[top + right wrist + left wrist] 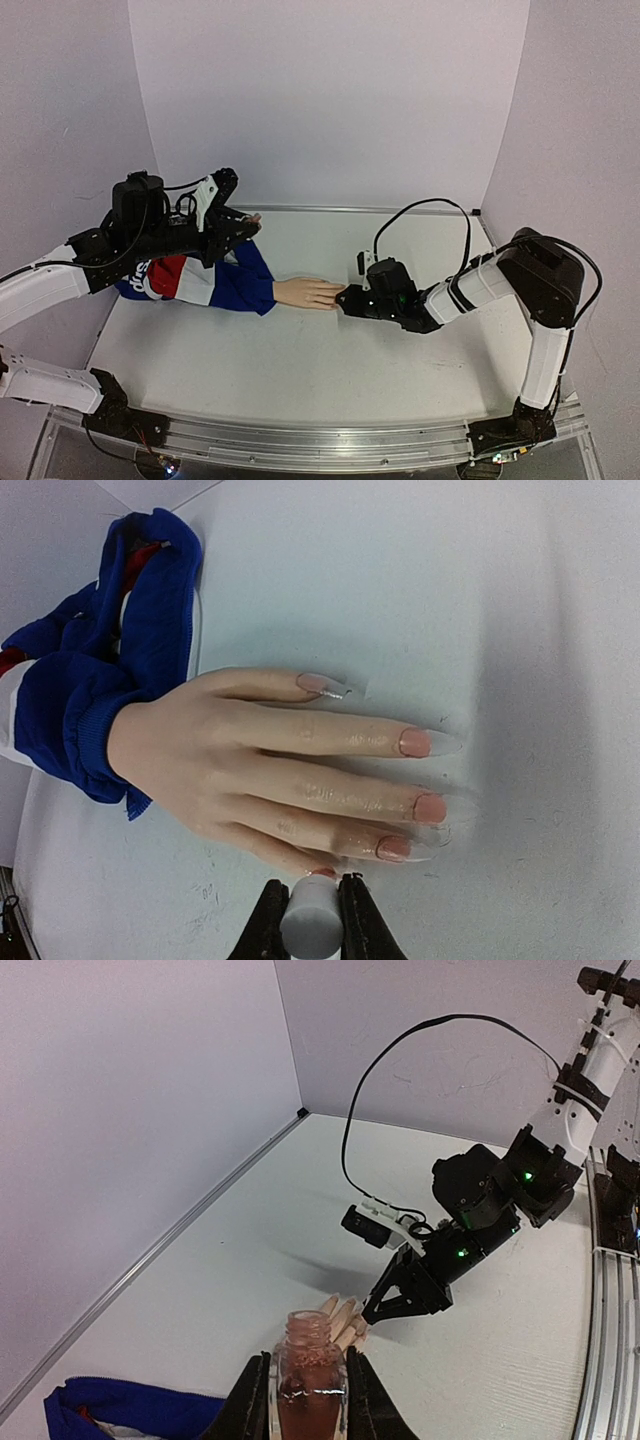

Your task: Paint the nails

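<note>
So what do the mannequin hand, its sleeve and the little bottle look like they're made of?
The mannequin hand: smooth, slightly glossy peach skin, probably silicone or plastic. The sleeve: matte fabric, likely knit, bunched in soft folds. The nail polish bottle: clear glass or hard plastic, glinting, reddish-pink liquid showing through.

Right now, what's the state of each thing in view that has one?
left gripper, shut on the polish bottle
polish bottle, uncapped, pinkish liquid inside
right gripper, shut on the white cap
white cap, off the bottle, held next to the hand's near fingertip
mannequin hand, lying flat, palm down
nails, four show pink polish
sleeve, bunched at the wrist
</note>
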`<state>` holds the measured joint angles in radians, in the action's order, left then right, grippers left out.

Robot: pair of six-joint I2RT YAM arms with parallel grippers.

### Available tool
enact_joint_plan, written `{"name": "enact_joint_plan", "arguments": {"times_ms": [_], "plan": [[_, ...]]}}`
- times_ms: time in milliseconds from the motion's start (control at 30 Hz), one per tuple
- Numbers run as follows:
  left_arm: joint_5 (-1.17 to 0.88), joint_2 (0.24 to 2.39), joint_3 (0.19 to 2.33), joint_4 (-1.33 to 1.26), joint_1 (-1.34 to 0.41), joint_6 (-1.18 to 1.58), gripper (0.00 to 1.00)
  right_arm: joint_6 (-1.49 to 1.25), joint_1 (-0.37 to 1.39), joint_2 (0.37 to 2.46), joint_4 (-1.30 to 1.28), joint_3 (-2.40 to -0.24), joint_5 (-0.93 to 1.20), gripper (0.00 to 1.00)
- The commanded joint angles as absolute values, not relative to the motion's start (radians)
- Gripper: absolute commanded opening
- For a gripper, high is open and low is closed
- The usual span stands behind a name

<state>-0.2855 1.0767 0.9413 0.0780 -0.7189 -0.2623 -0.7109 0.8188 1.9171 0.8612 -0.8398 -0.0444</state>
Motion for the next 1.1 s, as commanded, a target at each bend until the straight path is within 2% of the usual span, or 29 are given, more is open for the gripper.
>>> {"name": "enact_joint_plan", "arguments": {"times_ms": [0,1067], "plan": [[-0.302,1.065,0.958,0.048,-0.716,-0.259,0.0,-0.712,0.818,1.931,0.883,-0.877,-0.044,0.0],[-0.303,1.065,0.959,0.047,-0.716,-0.259,0.0,-0.716,0.82,1.924,0.83,-0.881,-0.101,0.0]]}}
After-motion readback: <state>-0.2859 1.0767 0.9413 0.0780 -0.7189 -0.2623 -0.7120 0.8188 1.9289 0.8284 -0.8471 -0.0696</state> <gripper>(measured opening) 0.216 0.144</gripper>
